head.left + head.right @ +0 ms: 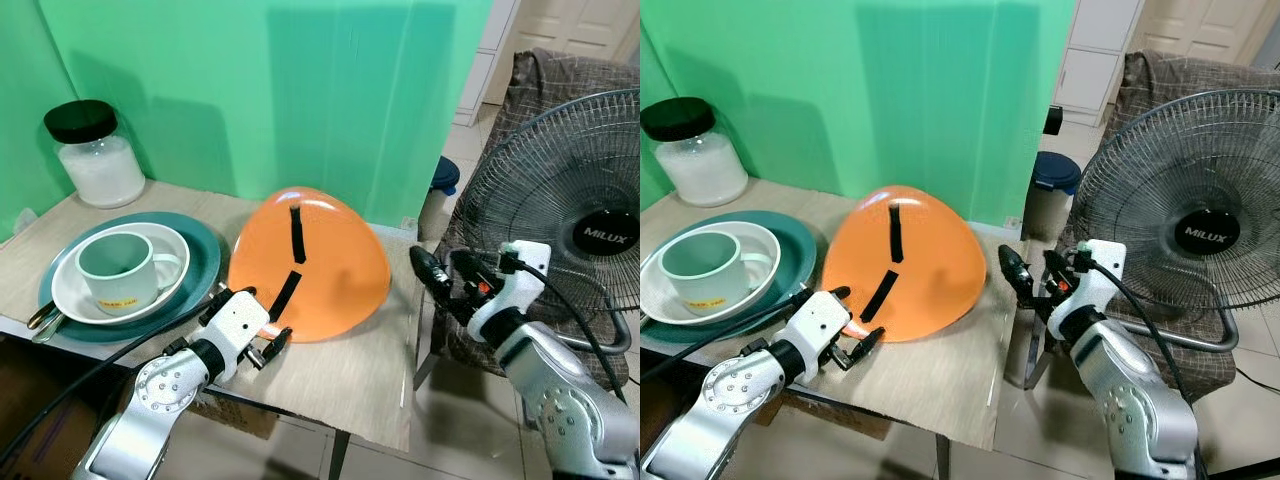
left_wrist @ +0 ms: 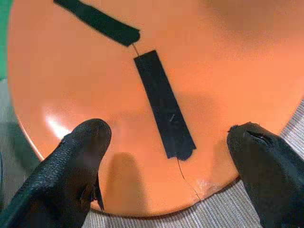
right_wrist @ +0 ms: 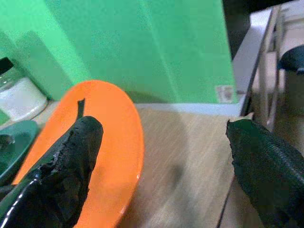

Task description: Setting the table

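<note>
Rightward, fan (image 1: 590, 230) hub reads "MILUX". Left gripper (image 1: 262, 335) fingers spread at taped orange plate (image 1: 320, 255) lower edge; right gripper (image 1: 440, 275) fingers spread beside tabletop (image 1: 330, 375).

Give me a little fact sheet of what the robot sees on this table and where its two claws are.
surface: wooden table against a green wall
centre: orange plate with black tape strips
stack: mug in white bowl on teal plate
back corner: black-lidded jar
beside table: fan
left gripper: open, at the orange plate's near edge
right gripper: open, off the table's edge
</note>
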